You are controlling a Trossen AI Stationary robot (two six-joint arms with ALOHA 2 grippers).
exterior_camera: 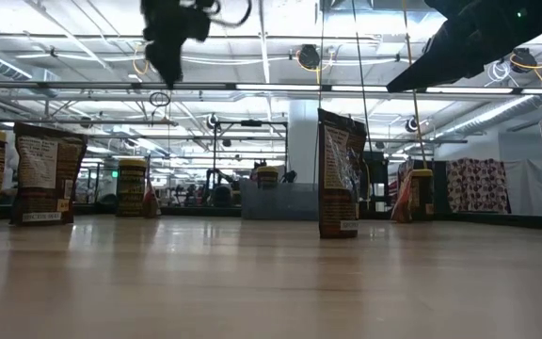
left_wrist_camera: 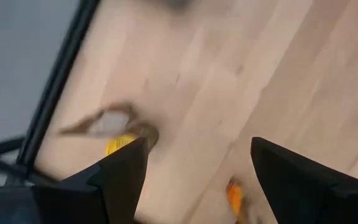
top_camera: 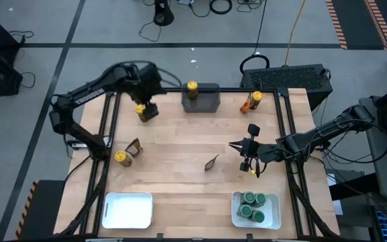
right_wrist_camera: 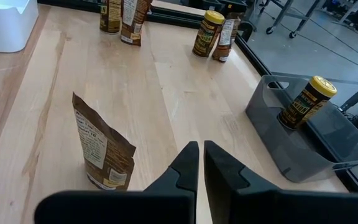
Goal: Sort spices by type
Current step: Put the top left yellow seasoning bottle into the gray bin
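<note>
Desk (top_camera: 180,144) of pale wood, carrying everything, with the dark grey bin (top_camera: 210,101) at its far edge as the fixed mark.

Left claw (top_camera: 148,113) hangs just to the left-arm side of the bin, raised well off the wood, jaws spread wide and gripping nothing. Sits over a yellow-lidded jar (top_camera: 141,111) with a packet right beside it, probably lined up for a downward reach, since that jar has not yet been sorted.

Right claw (right_wrist_camera: 201,149) waits nearer the front than the bin and toward the right-arm side, fingers pressed together and empty. Points at the middle packet (top_camera: 211,163), which stands upright close ahead; likely parked clear while the other arm works.

Bin: holds one binned jar (top_camera: 192,87) with a yellow lid, upright at the left-arm end, and looks like the place for that type.

Green tray (top_camera: 236,210), white, far to the front of the bin on the right-arm side: holds four green-lidded jars (top_camera: 254,205), packed together, that type apparently finished.

Bare tray (top_camera: 127,210), white, far to the front of the bin on the left-arm side: nothing in it, perhaps meant for packets.

Loose items, unsorted: left packet (top_camera: 135,148) touching or just beside left jar (top_camera: 121,158), forward of the bin toward the left arm; right packet (top_camera: 247,104) beside right jar (top_camera: 256,97), just off the bin's right-arm end.
</note>
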